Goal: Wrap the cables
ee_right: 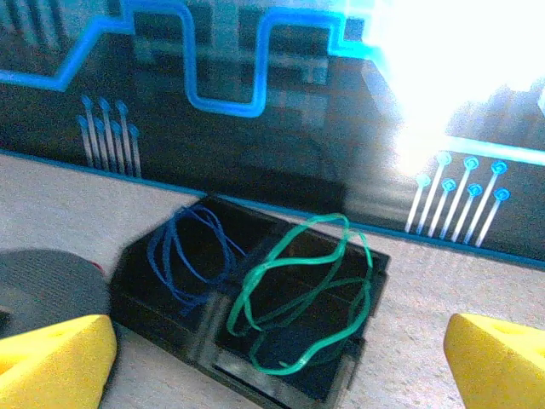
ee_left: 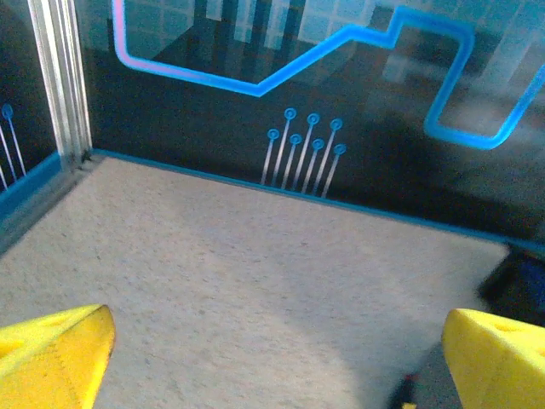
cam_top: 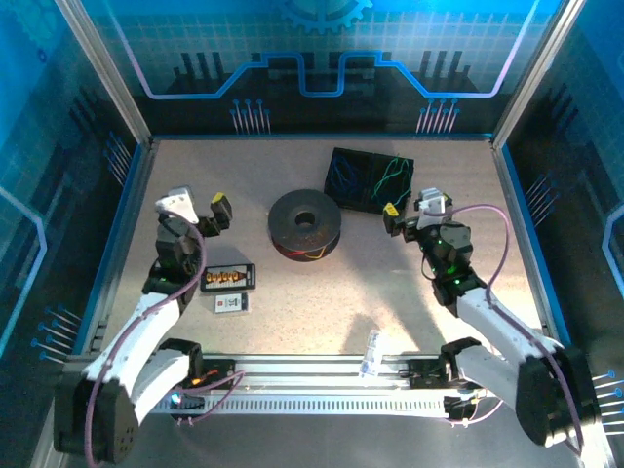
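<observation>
- The desk (cam_top: 322, 322) is a pale, speckled, grainy surface with dark walls printed with glowing blue lines around it.
- A black rectangular tray (cam_top: 343, 161) sits toward the far edge of the desk, right of the middle, and a wall splits it into compartments.
- The blue cable (ee_right: 192, 251), thin and glossy, lies in loose oval loops in the tray's left compartment.
- The green cable (ee_right: 302, 294), a little thicker, lies coiled in wide uneven loops in the compartment beside it.
- A round black spool (cam_top: 305, 224) with a hole through its centre lies flat near the middle of the desk, just beside the tray; thin orange and yellow strands (cam_top: 312, 255) show at its near rim.
- A small black board (cam_top: 228, 279) with orange parts lies toward the left edge, with a small white block (cam_top: 231, 303) just beside it on the near side.
- The left gripper (ee_left: 272, 366) hangs over bare desk, its wedge-shaped yellow jaws wide apart and holding nothing.
- The right gripper (ee_right: 272, 366) faces the tray, jaws wide and empty, apart from both cables.
</observation>
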Controlling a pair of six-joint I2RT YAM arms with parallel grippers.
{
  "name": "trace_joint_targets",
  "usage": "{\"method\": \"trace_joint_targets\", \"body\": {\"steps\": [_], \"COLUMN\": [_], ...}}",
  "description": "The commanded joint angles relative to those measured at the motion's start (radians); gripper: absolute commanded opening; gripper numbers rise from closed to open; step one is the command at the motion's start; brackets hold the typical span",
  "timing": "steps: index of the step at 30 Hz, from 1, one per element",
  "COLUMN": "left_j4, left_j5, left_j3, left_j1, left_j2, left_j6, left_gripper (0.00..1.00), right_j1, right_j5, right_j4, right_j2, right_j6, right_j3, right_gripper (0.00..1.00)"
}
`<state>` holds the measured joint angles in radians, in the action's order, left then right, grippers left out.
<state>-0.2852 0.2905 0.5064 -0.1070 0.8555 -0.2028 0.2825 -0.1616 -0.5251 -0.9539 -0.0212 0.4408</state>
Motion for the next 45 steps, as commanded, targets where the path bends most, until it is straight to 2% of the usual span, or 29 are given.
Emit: {"method": "trace_joint_targets", "body": {"steps": [1, 4, 6, 8, 10, 14, 16, 18, 23, 27, 29, 32, 37, 45], "left_j4": [0.446, 0.656, 0.695, 0.699, 0.668, 0.65, 0.586, 0.566, 0.442, 0.209, 0.076, -0.066, -0.395, -0.588], "left_j5": [-0.062, -0.115, -0.178, -0.225, -0.305, -0.285, -0.342, -0.394, -0.66, -0.876, -0.96, -1.019, -1.095, -1.114], "left_j3": [0.139, 0.233, 0.25, 0.253, 0.245, 0.196, 0.148, 0.13, 0.102, 0.065, 0.055, 0.059, 0.065, 0.139], "left_j1": [-0.01, -0.01, -0.009, -0.01, -0.01, -0.007, 0.0, 0.012, 0.052, 0.058, 0.058, 0.058, 0.056, 0.026], "left_j2": [-0.13, -0.205, -0.234, -0.248, -0.247, -0.244, -0.232, -0.184, 0.058, 0.304, 0.416, 0.569, 0.767, 0.975], "left_j6": [-0.206, -0.245, -0.237, -0.254, -0.263, -0.415, -0.47, -0.526, -0.597, -0.683, -0.736, -0.787, -0.931, -1.012], "left_gripper": [0.99, 0.99, 0.99, 0.99, 0.99, 1.0, 0.99, 0.99, 0.99, 0.98, 0.91, 0.81, 0.57, 0.37], "right_j1": [0.027, 0.008, -0.012, -0.055, -0.14, -0.233, -0.24, -0.239, -0.236, -0.231, -0.221, -0.204, -0.18, -0.167], "right_j5": [-0.038, -0.004, -0.021, 0.001, 0.152, 0.33, 0.373, 0.41, 0.462, 0.516, 0.534, 0.554, 0.574, 0.573], "right_j4": [0.381, 0.656, 0.752, 0.782, 0.798, 0.801, 0.816, 0.833, 0.873, 0.878, 0.874, 0.868, 0.87, 0.881], "right_j2": [0.147, 0.223, 0.244, 0.258, 0.246, 0.193, 0.157, 0.123, 0.043, 0.008, -0.001, -0.009, -0.019, -0.017], "right_j6": [-0.164, -0.258, -0.313, -0.381, -0.417, -0.465, -0.46, -0.451, -0.425, -0.411, -0.406, -0.401, -0.397, -0.398], "right_j3": [0.142, 0.259, 0.299, 0.304, 0.324, 0.348, 0.353, 0.359, 0.368, 0.368, 0.362, 0.356, 0.357, 0.36], "right_gripper": [1.0, 1.0, 1.0, 1.0, 1.0, 1.0, 1.0, 1.0, 1.0, 1.0, 0.95, 0.87, 0.8, 0.78]}}
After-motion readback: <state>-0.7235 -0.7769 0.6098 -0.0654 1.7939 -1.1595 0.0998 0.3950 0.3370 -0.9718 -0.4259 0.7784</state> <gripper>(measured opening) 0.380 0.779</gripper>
